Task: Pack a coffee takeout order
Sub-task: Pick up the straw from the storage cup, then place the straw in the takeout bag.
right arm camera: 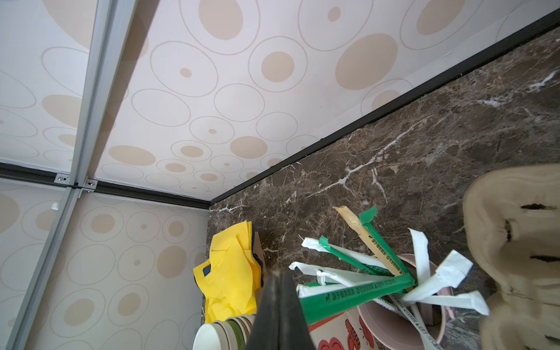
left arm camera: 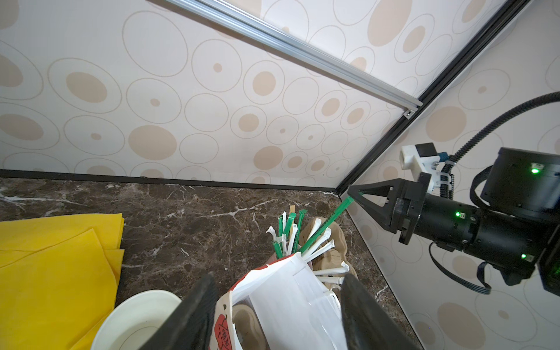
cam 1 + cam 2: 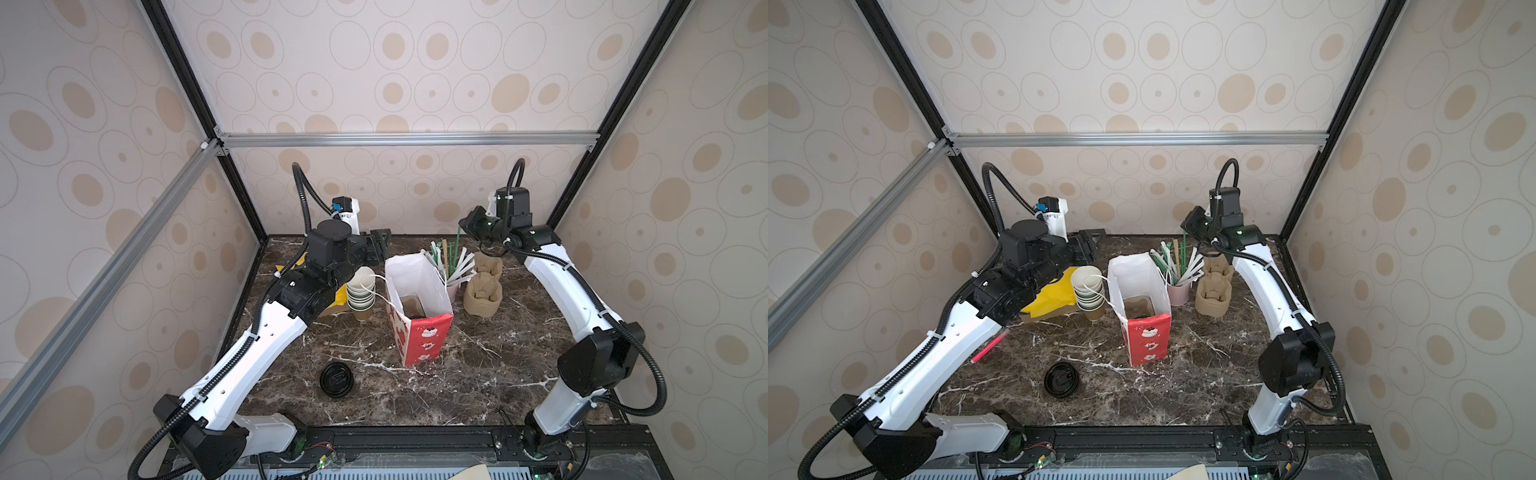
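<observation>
A gift bag, red in front point(image 3: 419, 332) point(image 3: 1148, 340) and white inside, stands open mid-table with a brown pulp tray point(image 3: 411, 305) point(image 3: 1139, 307) at its bottom. Yellow napkins point(image 3: 1054, 293) point(image 2: 54, 272) point(image 1: 230, 272) lie stacked at the back left. My right gripper point(image 3: 461, 226) point(image 3: 1185, 226) point(image 2: 351, 192) point(image 1: 280, 272) is shut on the top end of a green wrapped straw point(image 3: 459, 245) point(image 2: 327, 225) point(image 1: 357, 295), whose lower end is still among the straws in a pink cup point(image 3: 1179, 293) point(image 1: 403, 321). My left gripper point(image 3: 380, 245) point(image 3: 1090, 245) point(image 2: 278, 277) hovers open and empty behind the bag's left rim.
A stack of lidless cups point(image 3: 360, 291) point(image 3: 1088, 286) stands between the napkins and the bag. Stacked pulp trays point(image 3: 482, 295) point(image 3: 1214, 291) sit right of the pink cup. A lone black lid point(image 3: 336, 379) point(image 3: 1061, 379) lies front left; a pink straw point(image 3: 990, 347) lies by the left arm.
</observation>
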Available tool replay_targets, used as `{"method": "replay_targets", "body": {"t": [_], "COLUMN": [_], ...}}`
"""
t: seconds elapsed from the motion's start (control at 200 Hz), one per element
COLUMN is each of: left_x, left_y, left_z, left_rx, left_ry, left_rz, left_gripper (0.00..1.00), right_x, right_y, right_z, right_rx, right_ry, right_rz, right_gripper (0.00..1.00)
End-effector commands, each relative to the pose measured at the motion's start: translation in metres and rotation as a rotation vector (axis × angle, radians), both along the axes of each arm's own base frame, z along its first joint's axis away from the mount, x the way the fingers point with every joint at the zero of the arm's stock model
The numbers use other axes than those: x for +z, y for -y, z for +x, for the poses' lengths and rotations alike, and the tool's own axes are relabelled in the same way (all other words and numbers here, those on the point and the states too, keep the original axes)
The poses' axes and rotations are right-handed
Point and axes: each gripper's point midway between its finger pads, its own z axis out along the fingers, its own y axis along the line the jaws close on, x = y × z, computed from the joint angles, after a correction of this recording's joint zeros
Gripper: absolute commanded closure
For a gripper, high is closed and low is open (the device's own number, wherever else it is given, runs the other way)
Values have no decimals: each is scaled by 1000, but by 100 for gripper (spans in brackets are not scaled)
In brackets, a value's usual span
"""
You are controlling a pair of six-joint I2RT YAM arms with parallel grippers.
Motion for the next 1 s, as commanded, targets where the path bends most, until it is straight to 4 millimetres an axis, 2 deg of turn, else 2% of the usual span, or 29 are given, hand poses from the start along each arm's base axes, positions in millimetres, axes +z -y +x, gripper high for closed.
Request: {"method": "replay_targets", "body": {"t": [0.0, 0.355, 0.5, 0.635, 0.665, 0.79, 0.995], "left_x": [7, -31, -39, -48, -50, -57, -66], "left_y": [-6, -15, -16, -20, -21, -25, -31], "left_z": [-1, -6, -9, -12, -13, -15, -19], "left_rx": [16, 104, 112, 138, 142, 166, 199], "left_ry": [23, -126, -182, -224, -231, -253, -270], "left_rz": [-21, -161, -173, -177, -179, -204, -241], "left_gripper": [35, 36, 36, 36, 37, 37, 36], "right_x": [51, 141, 176, 197, 201, 198, 158], "right_y": [5, 3, -15, -30, -44, -64, -102], "right_z": [-21, -99, -129, -149, -159, -172, -174], "right_rx": [25, 178, 309, 399, 446, 512, 546], "right_ry": [103, 242, 293, 319, 324, 295, 239], "right_rz": [0, 9, 111, 193, 210, 230, 227], "right_gripper": [98, 99, 100, 100, 100, 100, 100]}}
